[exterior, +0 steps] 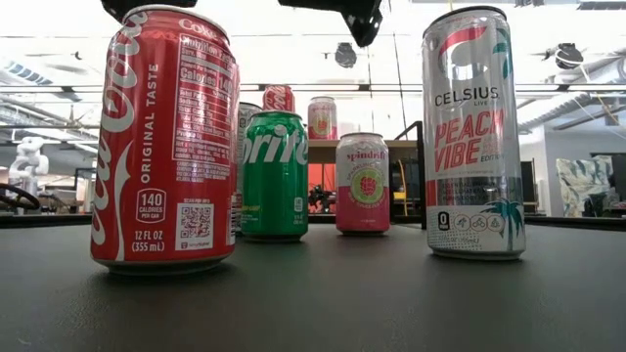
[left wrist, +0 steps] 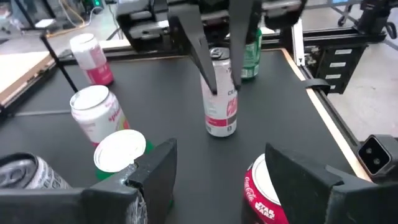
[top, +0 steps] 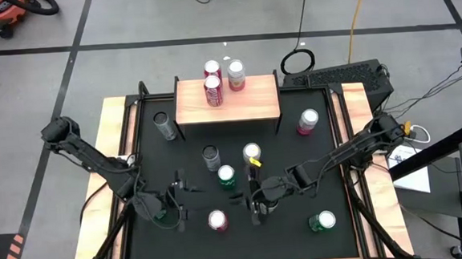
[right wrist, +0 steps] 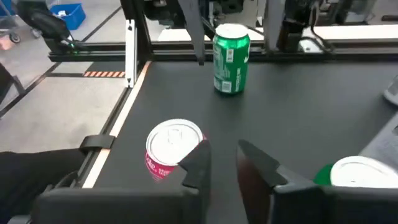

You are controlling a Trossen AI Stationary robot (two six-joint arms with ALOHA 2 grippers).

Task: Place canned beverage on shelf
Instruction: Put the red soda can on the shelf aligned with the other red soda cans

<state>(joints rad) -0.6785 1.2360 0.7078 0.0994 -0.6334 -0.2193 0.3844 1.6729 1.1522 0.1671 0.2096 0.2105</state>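
Left gripper: open, empty, low beside the red can. Right gripper: nearly closed, holding nothing. Shelf, far side, carries three cans. Watch your reach, since crowded cans could topple if clipped.

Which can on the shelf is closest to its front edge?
The red can standing alone toward the front of the shelf, on its left half. The other two, a red one and a pinkish one, stand side by side at the back.
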